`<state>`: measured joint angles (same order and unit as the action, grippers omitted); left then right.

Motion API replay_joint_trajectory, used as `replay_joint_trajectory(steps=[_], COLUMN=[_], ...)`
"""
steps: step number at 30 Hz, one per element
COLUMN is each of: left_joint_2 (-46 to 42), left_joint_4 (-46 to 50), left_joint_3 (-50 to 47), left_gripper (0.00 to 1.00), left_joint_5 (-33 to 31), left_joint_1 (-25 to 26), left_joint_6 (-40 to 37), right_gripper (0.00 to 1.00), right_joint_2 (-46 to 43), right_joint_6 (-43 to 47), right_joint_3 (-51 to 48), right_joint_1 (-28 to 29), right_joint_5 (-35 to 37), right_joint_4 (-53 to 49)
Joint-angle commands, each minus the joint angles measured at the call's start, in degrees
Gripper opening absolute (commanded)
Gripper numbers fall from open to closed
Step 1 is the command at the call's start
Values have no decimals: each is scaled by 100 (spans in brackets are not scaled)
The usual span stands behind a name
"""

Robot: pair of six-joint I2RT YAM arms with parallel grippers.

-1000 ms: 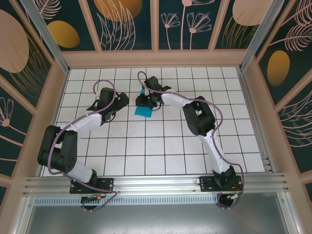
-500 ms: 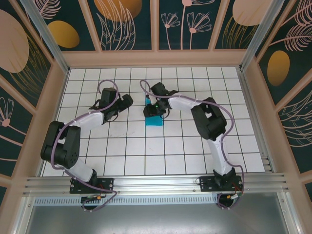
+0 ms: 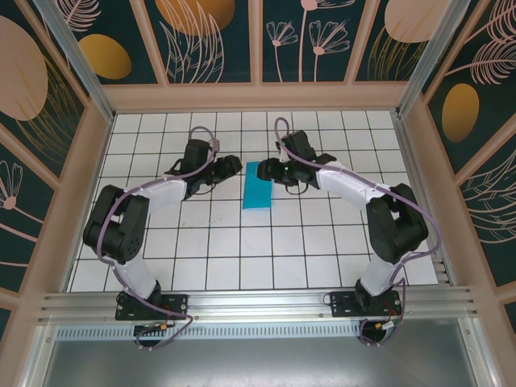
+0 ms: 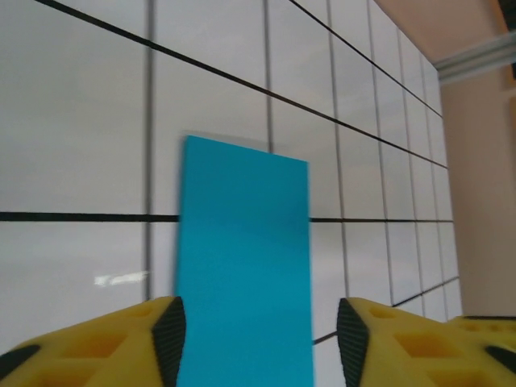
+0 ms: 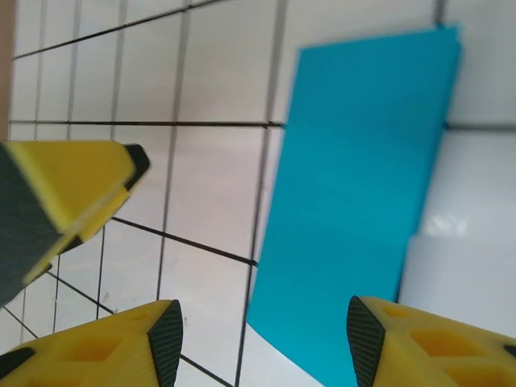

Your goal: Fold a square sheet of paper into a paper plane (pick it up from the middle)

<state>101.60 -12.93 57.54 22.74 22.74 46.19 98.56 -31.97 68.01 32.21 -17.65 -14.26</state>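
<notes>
The teal-blue sheet of paper lies flat on the white grid table as a narrow rectangle, folded in half, about two tiles long. My left gripper is just left of its far end, open. In the left wrist view the paper runs away between the spread fingers of the left gripper. My right gripper is open at the paper's far right edge. In the right wrist view the right gripper hangs over the paper, with a yellow left finger across from it.
A wooden frame and patterned walls close in the table at the back and both sides. An aluminium rail runs along the near edge by the arm bases. Bare grid tiles lie in front of the paper.
The right gripper has let go of the paper and swung right, off its top. The paper now shows as a full long rectangle. The left gripper has moved right, closer to it.
</notes>
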Motion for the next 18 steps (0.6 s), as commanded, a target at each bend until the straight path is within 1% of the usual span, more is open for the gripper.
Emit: replay_joint_trajectory(steps=[1, 5, 10, 15, 18], left_joint_2=[364, 774, 1063, 1278, 1319], left_joint_4=[-171, -283, -215, 21, 71], left_joint_3=[367, 583, 848, 1095, 1132], left_gripper=[50, 47, 44, 43, 43], left_joint_5=[356, 456, 545, 566, 541], left_joint_1=[215, 301, 300, 301, 301], left_joint_6=[64, 191, 169, 9, -21], right_gripper=[60, 60, 59, 52, 52], right_joint_2=[-225, -336, -334, -340, -300], right_joint_6=[-812, -1184, -1692, -1874, -1908], right_joint_3=[-493, -857, -1368, -1647, -1693], right_joint_1=[-48, -50, -48, -30, -4], right_joint_5=[-46, -94, -350, -525, -479], right_joint_4=[191, 462, 963, 1344, 1426])
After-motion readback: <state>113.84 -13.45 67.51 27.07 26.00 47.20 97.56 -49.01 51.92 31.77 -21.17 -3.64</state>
